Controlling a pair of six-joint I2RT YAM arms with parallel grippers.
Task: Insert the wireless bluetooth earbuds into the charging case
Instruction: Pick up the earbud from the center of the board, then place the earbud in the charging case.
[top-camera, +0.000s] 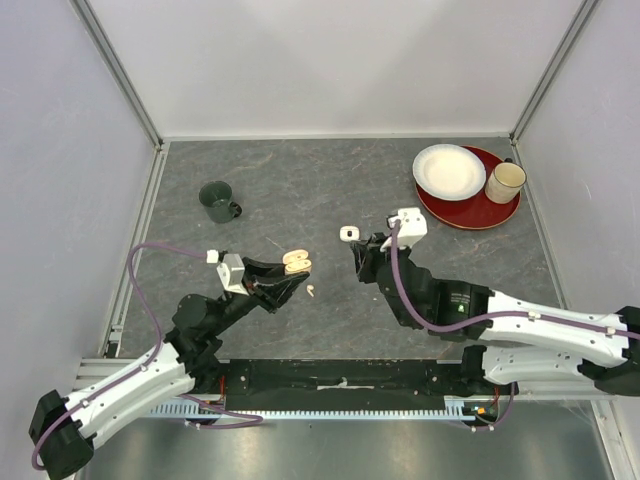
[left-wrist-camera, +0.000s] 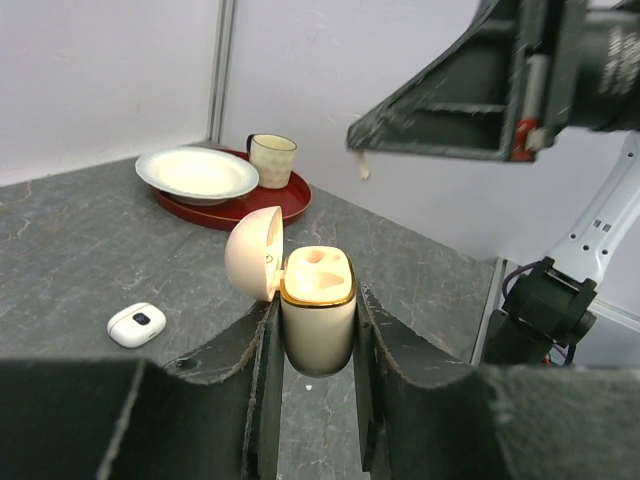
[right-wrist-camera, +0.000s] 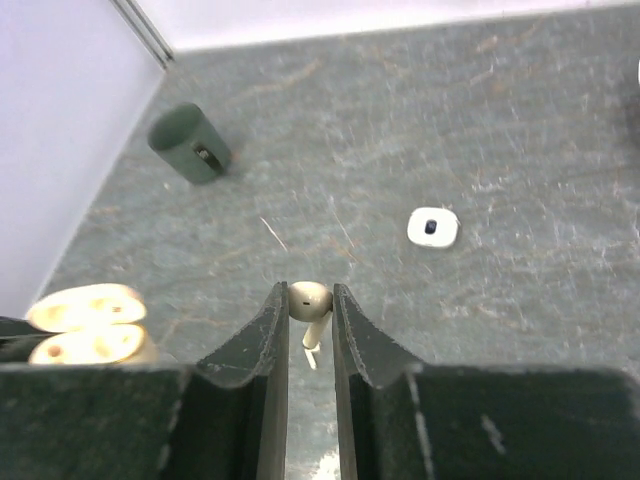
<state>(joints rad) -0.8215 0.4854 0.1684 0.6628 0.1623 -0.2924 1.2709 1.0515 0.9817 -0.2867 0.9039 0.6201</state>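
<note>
Left pincer (left-wrist-camera: 315, 300) clamps glossy gold-rimmed charging case (left-wrist-camera: 318, 335); right pincer (right-wrist-camera: 309, 292) pinches beige earbud (right-wrist-camera: 310, 302).

The table (top-camera: 300, 180) is dark grey, stone-veined and matt. The beige case (left-wrist-camera: 317, 335) is smooth glossy plastic, with a shiny gold metallic band (left-wrist-camera: 318, 299) round its mouth. The earbud (right-wrist-camera: 309, 298) is the same glossy beige plastic, and the white case (left-wrist-camera: 136, 324) is glossy plastic too. The tray (left-wrist-camera: 290, 202) looks like glossy red lacquer, the plate (left-wrist-camera: 200, 194) and cup (left-wrist-camera: 272, 160) like glazed ceramic. The mug (right-wrist-camera: 188, 148) is dull dark green. The left hand (left-wrist-camera: 316, 308) has matt black plastic fingers (left-wrist-camera: 240, 390).
</note>
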